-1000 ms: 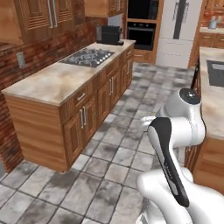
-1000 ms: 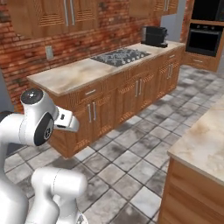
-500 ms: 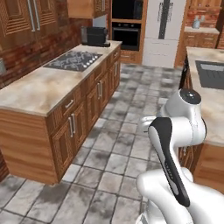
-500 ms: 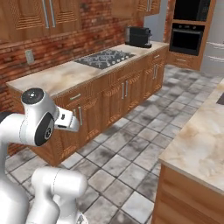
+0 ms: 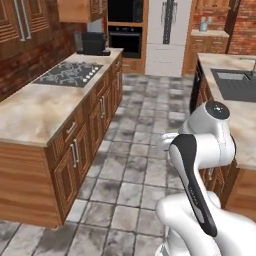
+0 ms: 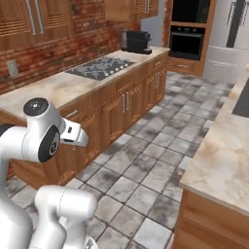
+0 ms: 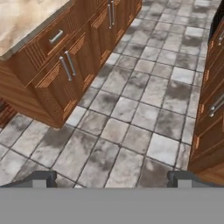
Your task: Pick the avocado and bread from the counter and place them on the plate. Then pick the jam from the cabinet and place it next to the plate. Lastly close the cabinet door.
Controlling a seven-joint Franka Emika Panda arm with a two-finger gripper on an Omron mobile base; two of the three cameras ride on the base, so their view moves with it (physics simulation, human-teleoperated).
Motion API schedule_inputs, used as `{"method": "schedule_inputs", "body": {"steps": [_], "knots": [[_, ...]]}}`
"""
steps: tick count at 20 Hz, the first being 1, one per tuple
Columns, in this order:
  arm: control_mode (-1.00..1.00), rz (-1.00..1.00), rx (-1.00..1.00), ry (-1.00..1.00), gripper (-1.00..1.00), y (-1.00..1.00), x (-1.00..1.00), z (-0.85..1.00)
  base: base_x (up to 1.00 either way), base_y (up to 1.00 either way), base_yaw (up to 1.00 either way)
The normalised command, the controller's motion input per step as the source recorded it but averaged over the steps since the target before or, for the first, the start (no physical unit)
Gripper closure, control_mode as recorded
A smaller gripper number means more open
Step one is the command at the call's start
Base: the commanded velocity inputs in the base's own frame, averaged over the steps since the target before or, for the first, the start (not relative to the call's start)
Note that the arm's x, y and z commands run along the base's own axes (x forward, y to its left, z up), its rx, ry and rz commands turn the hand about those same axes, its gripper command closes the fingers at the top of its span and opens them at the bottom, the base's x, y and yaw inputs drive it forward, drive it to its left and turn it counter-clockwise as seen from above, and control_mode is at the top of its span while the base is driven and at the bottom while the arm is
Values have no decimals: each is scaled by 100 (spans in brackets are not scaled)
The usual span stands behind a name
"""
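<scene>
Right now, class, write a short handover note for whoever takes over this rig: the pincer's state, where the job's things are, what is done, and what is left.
Pincer: open, holding nothing, aimed down at the tiled floor in the aisle.
Counter: ahead on the robot's left, with a cooktop further along; the arm is not over it.
Done: nothing that these pictures confirm.
Left, as far as can be judged: avocado and bread onto the plate, jam beside the plate, cabinet door shut. Find these items first.
</scene>
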Motion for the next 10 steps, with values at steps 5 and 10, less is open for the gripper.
{"method": "schedule_inputs", "body": {"steps": [5, 10], "knots": [[100, 0, 0, 0, -100, 0, 0, 0, 64, 27, -24], [100, 0, 0, 0, -100, 0, 0, 0, 68, 15, -22]]}}
